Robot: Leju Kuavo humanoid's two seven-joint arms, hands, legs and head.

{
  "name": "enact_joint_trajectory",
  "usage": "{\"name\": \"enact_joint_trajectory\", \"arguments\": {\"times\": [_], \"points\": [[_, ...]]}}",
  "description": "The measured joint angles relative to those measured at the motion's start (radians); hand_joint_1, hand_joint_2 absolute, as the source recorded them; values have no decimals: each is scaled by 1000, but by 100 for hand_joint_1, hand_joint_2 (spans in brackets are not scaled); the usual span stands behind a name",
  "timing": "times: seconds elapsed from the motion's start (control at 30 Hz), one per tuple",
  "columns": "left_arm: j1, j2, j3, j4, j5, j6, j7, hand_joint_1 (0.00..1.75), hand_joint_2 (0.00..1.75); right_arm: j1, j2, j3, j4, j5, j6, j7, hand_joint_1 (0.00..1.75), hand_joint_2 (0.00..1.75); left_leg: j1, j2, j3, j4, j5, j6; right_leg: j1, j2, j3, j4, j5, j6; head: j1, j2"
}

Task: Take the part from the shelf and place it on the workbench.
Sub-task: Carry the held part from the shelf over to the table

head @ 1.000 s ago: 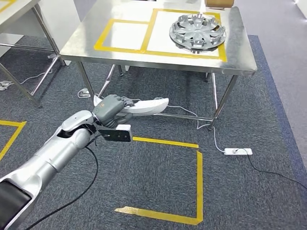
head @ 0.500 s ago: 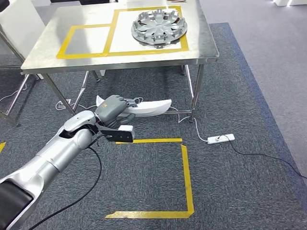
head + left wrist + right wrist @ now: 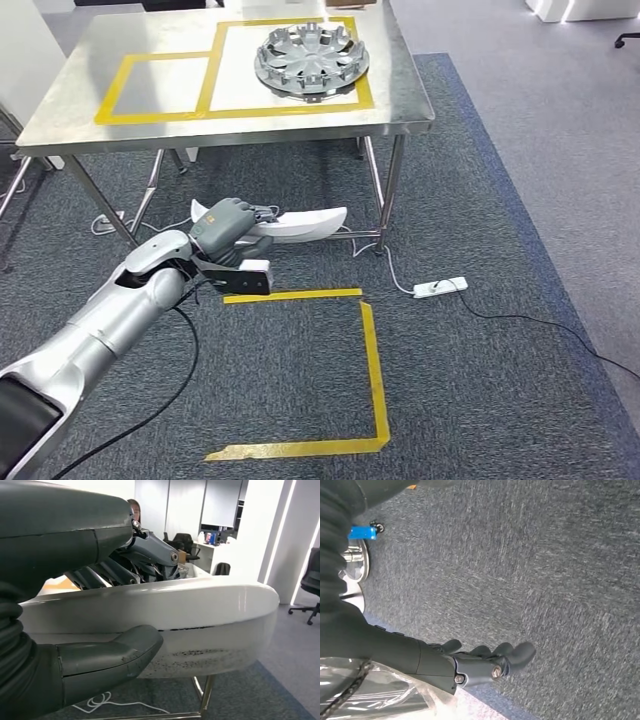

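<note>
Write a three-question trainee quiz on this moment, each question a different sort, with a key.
1. True or false: the left hand holds the white part.
2. On the workbench, the hubcap lies in: A) the smaller taped rectangle B) the larger taped rectangle C) neither.
3. Fill in: the right hand hangs over grey ____.

Key: 1 true; 2 B; 3 carpet.
</note>
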Motion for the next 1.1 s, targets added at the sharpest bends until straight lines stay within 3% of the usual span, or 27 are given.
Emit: {"name": "enact_joint_trajectory", "arguments": {"times": [0.6, 0.9, 0.97, 1.03, 1.07, 1.1], "points": [[2, 0, 0, 2, 0, 0, 0, 175, 175, 0, 0, 0, 0, 4, 0, -3, 0, 175, 0, 0, -3, 1, 2, 4, -1, 0, 1, -6, 5, 6, 0, 0], [1, -1, 0, 2, 0, -2, 0, 175, 175, 1, 0, 0, 0, 14, -1, -3, 0, 175, -1, 2, 2, -13, 15, 24, -4, -2, -1, -12, 11, 25, 0, 0], [0, -3, 0, 2, 0, -2, 0, 175, 175, 1, 0, 0, 0, 14, -1, -4, 0, 175, 7, 6, 8, -31, 27, 30, -4, -10, -26, 39, -26, 34, 2, 0], [1, -3, 0, 3, 0, -2, 0, 175, 175, 1, -1, 0, 0, 14, -1, -4, 0, 175, 10, 10, 7, -34, 31, 33, -10, -19, -80, 163, -93, 44, 4, 0], [4, -3, 0, 4, -1, -2, 0, 175, 175, 2, -1, 0, 0, 13, 0, -4, 0, 175, 11, 11, 5, -34, 31, 33, -15, -22, -105, 223, -118, 49, 4, 0], [7, -3, 0, 5, -1, -2, 0, 175, 175, 2, -1, 0, 0, 13, 1, -4, 0, 175, 13, 12, 5, -34, 31, 31, -20, -24, -116, 255, -124, 55, 4, 0]]}}
